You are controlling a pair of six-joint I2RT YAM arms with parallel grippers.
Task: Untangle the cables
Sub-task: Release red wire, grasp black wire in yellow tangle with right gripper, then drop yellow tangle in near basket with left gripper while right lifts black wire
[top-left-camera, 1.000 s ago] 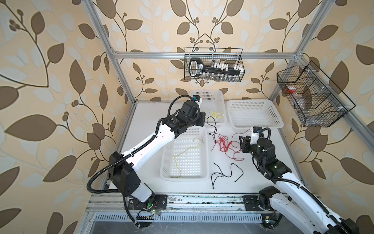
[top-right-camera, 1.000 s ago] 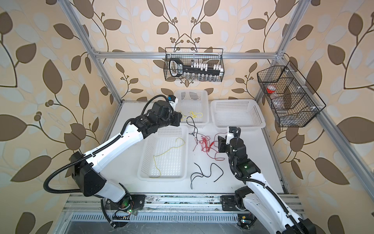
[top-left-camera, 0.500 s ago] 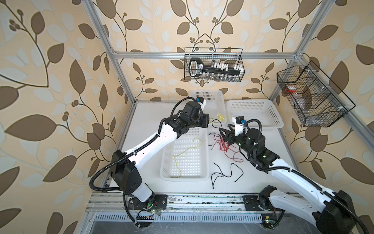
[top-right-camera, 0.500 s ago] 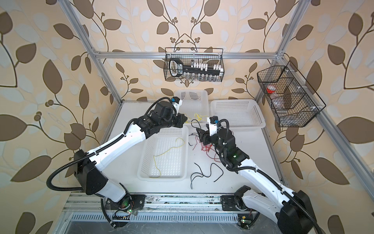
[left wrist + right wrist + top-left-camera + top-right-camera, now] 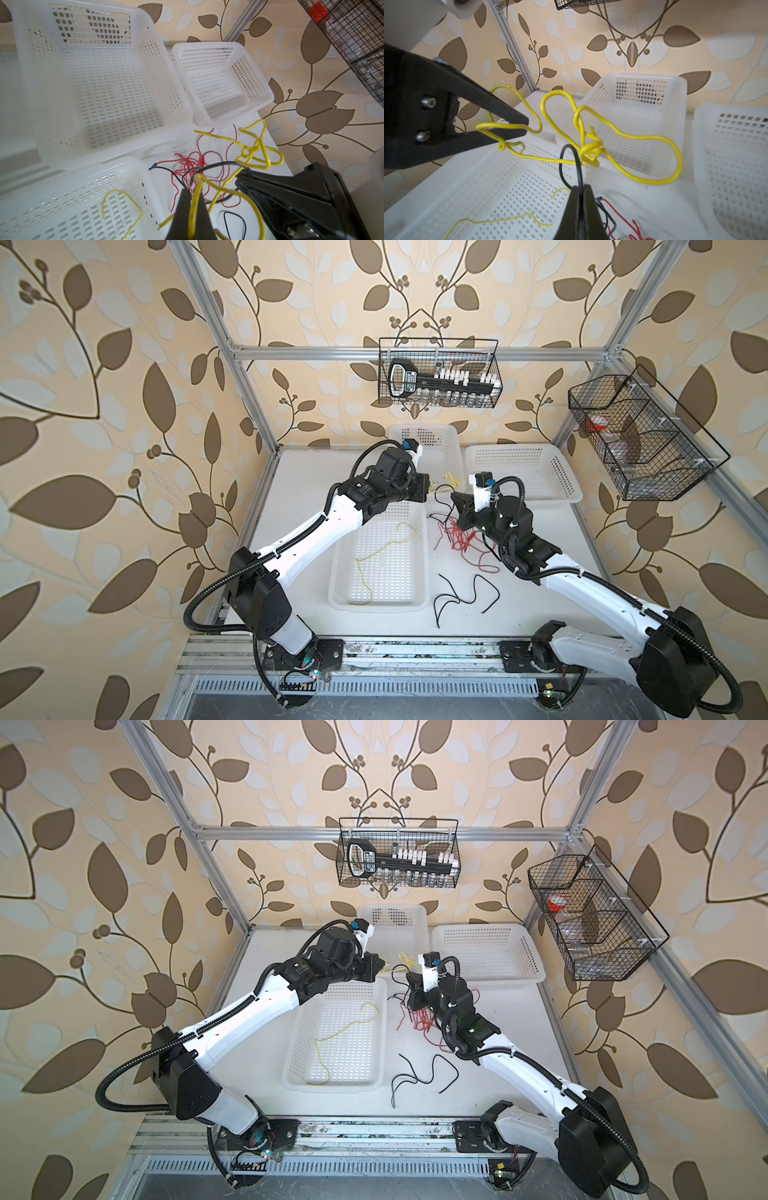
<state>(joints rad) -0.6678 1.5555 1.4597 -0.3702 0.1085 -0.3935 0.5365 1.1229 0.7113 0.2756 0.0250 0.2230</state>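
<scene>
While raised off the tabletop (image 5: 478,626), clamped by left pincer (image 5: 192,193) on knotted yellow cable (image 5: 252,148), by right pincer (image 5: 580,189) on black cable (image 5: 578,166), probably to pull apart.

We see yellow cables (image 5: 591,149), red cables (image 5: 457,537) and black cables (image 5: 465,593), 3 white baskets (image 5: 399,602) with grid holes, black mesh racks (image 5: 384,377), and beige wallpaper (image 5: 124,364) patterned with brown and pale leaves.

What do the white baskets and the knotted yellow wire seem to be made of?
The white baskets: probably moulded plastic, semi-glossy, slightly translucent, with rows of slots. The knotted yellow wire: smooth, shiny plastic coating; it holds stiff loops, so perhaps a metal core.
</scene>
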